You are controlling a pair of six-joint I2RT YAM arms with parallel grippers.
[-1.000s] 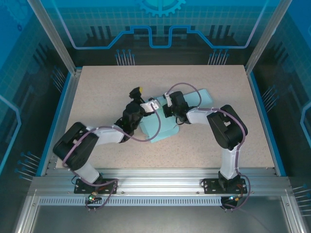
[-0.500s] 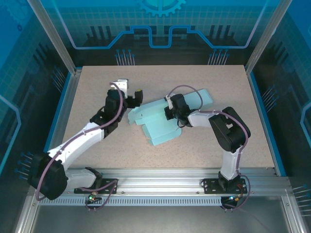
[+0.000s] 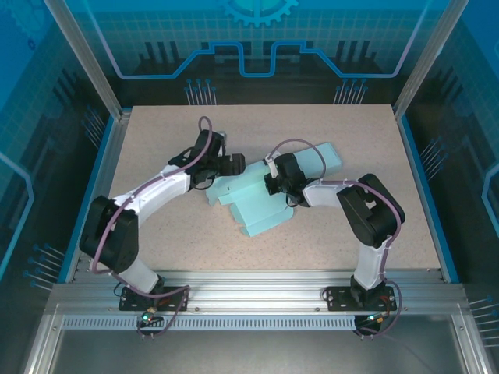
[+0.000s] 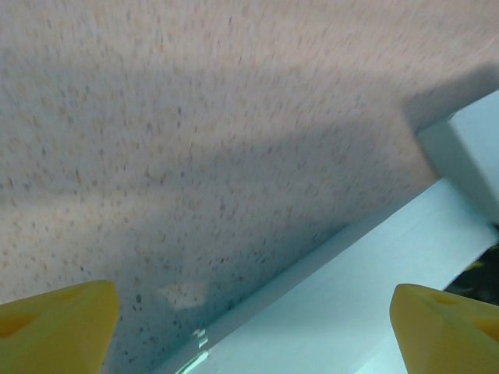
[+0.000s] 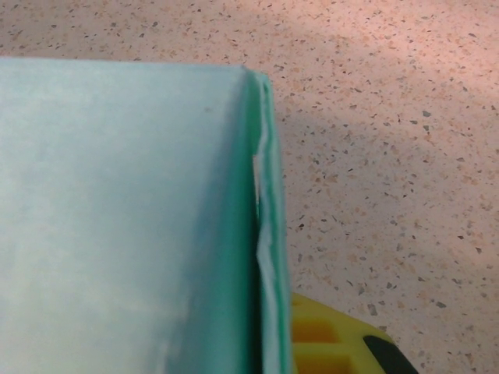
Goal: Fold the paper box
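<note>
A pale teal paper box (image 3: 261, 212), partly folded with its flaps spread, lies on the speckled beige desk (image 3: 351, 132) at the middle of the top view, one long flap reaching toward the upper right. The white left arm (image 3: 156, 191) comes from the lower left of the frame, and its black wrist ends at the box's upper left edge. The left jaws stand wide open and hold nothing. In the left wrist view one yellow fingertip (image 4: 54, 323) sits in the lower left corner and the other in the lower right corner. Between them are bare desk and a flat strip of the box running diagonally from the lower centre to the right edge, where another panel of the box shows; that picture is blurred. The right arm (image 3: 366, 214) bends from the lower right of the top view toward the centre, its black wrist over the paper. The right jaws are closed almost tight on a thin upright wall of the box. In the right wrist view that wall's edge runs down the middle of the frame to a yellow finger (image 5: 327, 343) at the bottom, just right of the paper, with teal on the left half and desk on the right
</note>
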